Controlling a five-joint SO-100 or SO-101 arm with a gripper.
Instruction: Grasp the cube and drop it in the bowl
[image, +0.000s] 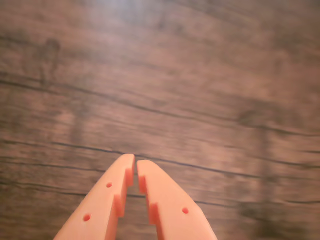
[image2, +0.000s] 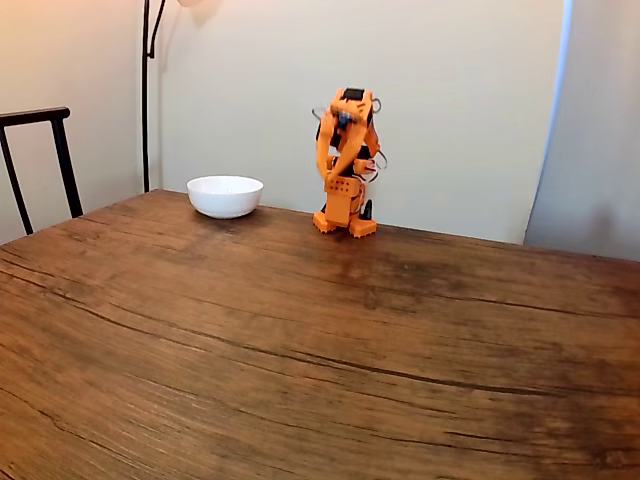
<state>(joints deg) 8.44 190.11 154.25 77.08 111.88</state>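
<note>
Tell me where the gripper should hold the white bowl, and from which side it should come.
Probably the rim, on the side nearest the arm, right in the fixed view. The bowl stands upright, and its smooth round wall looks too wide to span, so come from above, one finger inside, one outside. The gripper is shut and must open first.

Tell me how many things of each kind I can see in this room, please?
Orange robot arm with its two-finger gripper: 1
Plain white round bowl: 1
Brown wooden table: 1
Dark wooden chair: 1
Black lamp pole: 1
Total: 5
</note>
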